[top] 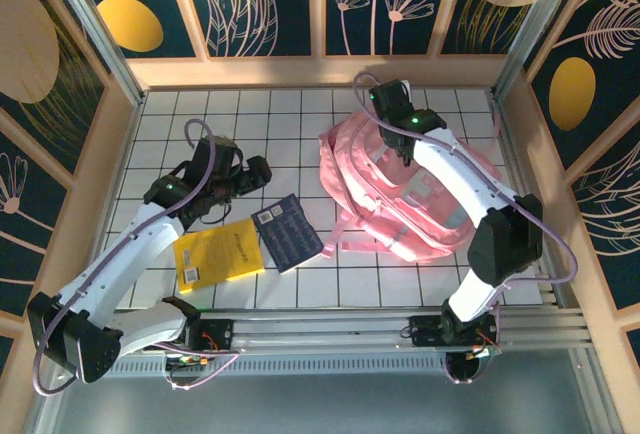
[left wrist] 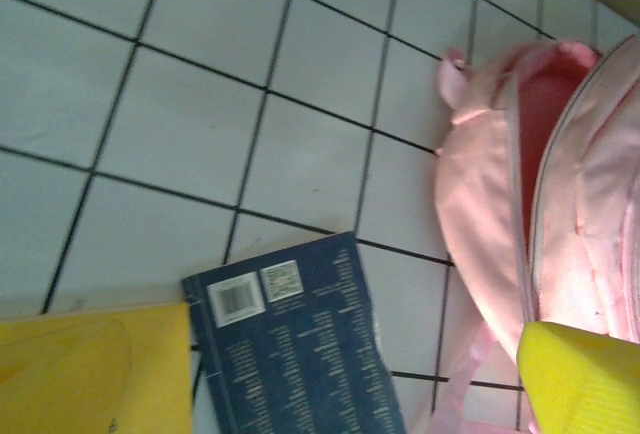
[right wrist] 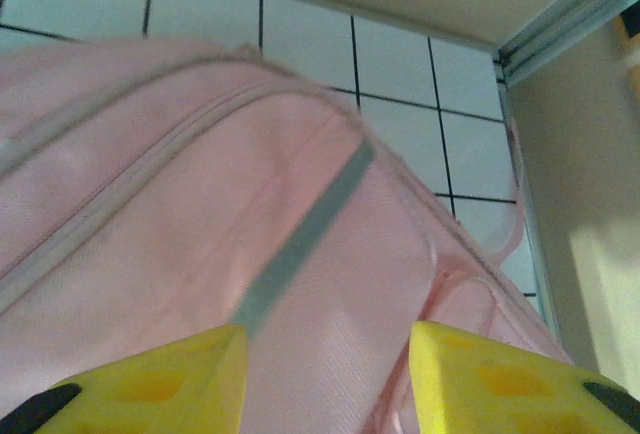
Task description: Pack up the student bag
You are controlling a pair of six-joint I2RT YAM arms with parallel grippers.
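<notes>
Student bag (top: 420, 199): large pink fabric backpack, lying flat on the right half of the white tiled table (top: 270, 124), with a paler front panel and pink straps trailing toward the near left. In the left wrist view its zip opening gapes onto a darker pink lining (left wrist: 545, 124). The right wrist view shows a zip seam and a grey-blue stripe (right wrist: 300, 234) across the cloth. The right arm crosses over the bag's middle and hides part of it, and both wrist views cut it off at the frame edge.

Yellow book (top: 218, 252): flat on the left half, near the front edge.

Dark blue book (top: 287, 232): just right of the yellow one, edge to edge with it, barcode labels at one corner (print too small to read).

Right gripper (right wrist: 325, 344): yellow fingers spread apart above the bag's far end, nothing between them.

Left gripper (top: 262, 170): above the tiles left of the bag. Its yellow fingers are spread wide open.
</notes>
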